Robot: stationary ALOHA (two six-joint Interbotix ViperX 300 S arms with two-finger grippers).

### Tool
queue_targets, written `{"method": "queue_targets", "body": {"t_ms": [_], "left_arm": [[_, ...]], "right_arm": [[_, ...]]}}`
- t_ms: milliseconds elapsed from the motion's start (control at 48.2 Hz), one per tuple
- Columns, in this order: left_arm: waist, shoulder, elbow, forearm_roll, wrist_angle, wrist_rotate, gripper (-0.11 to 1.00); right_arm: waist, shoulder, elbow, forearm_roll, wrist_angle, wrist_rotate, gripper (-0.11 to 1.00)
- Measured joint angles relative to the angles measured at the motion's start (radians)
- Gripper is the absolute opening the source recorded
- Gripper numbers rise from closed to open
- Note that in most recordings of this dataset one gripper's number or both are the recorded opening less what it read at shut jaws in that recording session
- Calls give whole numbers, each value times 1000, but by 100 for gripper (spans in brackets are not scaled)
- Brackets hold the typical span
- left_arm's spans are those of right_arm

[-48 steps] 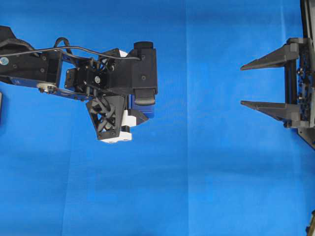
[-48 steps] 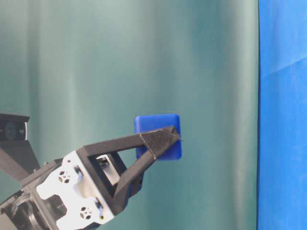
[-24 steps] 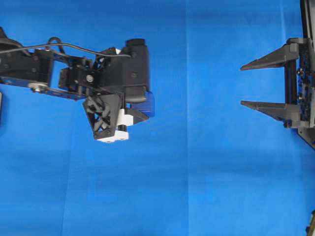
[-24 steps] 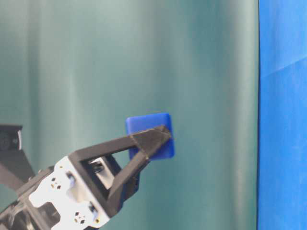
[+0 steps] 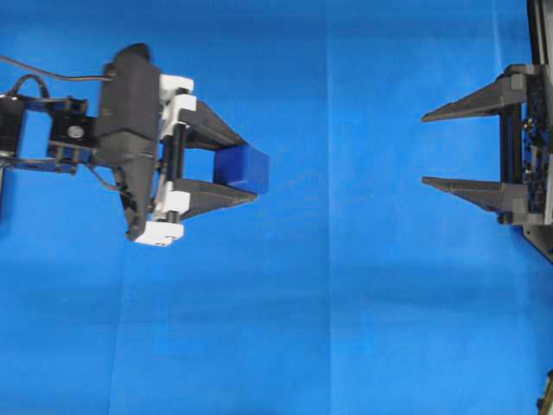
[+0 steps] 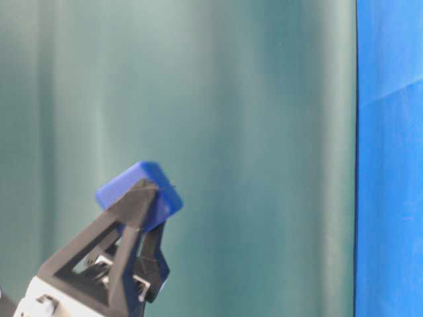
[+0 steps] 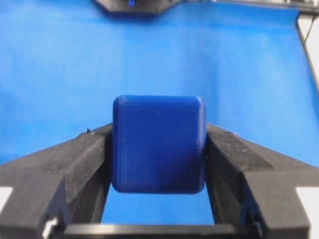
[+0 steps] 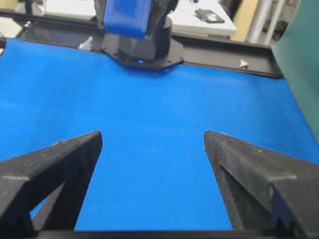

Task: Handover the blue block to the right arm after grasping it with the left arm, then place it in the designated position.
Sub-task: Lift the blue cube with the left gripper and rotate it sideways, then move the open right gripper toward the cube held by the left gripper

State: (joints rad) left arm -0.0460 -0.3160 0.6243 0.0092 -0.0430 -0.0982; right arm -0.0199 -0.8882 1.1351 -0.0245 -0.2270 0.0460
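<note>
Left tool (image 5: 251,175) pinched the block (image 5: 243,168) between its two black fingers (image 5: 210,136), white brackets behind them. Fingers pointed level toward the right side of the overhead view. Wrist view: block (image 7: 158,143) squarely between both pads (image 7: 92,164), each flat against a side face, cloth (image 7: 60,74) visible beneath it. Table-level view: block (image 6: 139,194) tilted at the fingertips, held up against the green backdrop (image 6: 251,132). Right tool (image 5: 425,149) sat at the far right edge, fingers (image 5: 471,103) spread wide and holding nothing, tips pointing toward the block, well apart from it. Blue cloth (image 5: 346,303) covered the tabletop under both arms
</note>
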Motion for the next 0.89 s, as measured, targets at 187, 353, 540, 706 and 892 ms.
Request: {"method": "queue_targets", "body": {"t_ms": [187, 353, 540, 706, 892], "left_arm": [[0, -26, 57, 0, -114, -3, 47], [0, -29, 61, 0, -123, -9, 47], [2, -31, 60, 0, -124, -9, 47], [0, -29, 61, 0, -129, -11, 47], [0, -31, 61, 0, -137, -11, 47]], "right_arm": [[0, 12, -6, -18, -3, 0, 96], [0, 20, -12, -31, -3, -2, 96], [25, 41, -46, -118, 0, -26, 96], [48, 58, -109, -253, 61, -94, 96], [48, 80, -164, -440, 155, -229, 96]]}}
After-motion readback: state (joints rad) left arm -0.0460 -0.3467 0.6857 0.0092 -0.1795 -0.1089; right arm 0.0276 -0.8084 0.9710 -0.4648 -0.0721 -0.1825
